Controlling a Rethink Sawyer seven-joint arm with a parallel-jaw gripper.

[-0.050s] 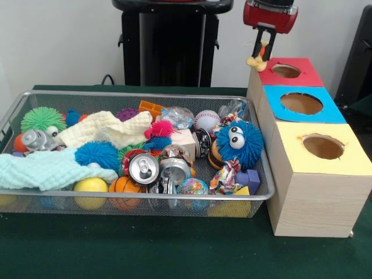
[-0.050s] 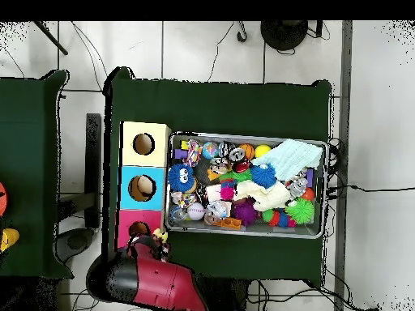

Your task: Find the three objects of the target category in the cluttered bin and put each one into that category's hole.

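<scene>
My gripper (image 1: 263,53) hangs at the back right, shut on a small yellow and orange toy (image 1: 256,61). The toy dangles just above the left edge of the red box top (image 1: 307,79), beside its round hole (image 1: 286,71) and not over it. From overhead, the gripper (image 2: 156,240) and the toy (image 2: 160,236) sit at the corner of the red box (image 2: 128,223). The wire mesh bin (image 1: 256,196) is full of mixed clutter: a blue fuzzy ball with eyes (image 1: 239,142), a baseball (image 1: 207,120), a soda can (image 1: 143,168), a green spiky ball (image 1: 42,119) and cloths.
The wooden box row stands right of the bin, with the red top at the back. Its blue top (image 1: 273,96) lies in the middle and its yellow top (image 1: 349,163) nearest, each with one hole. A cream cloth (image 1: 110,131) and a pale blue cloth (image 1: 40,171) cover other items.
</scene>
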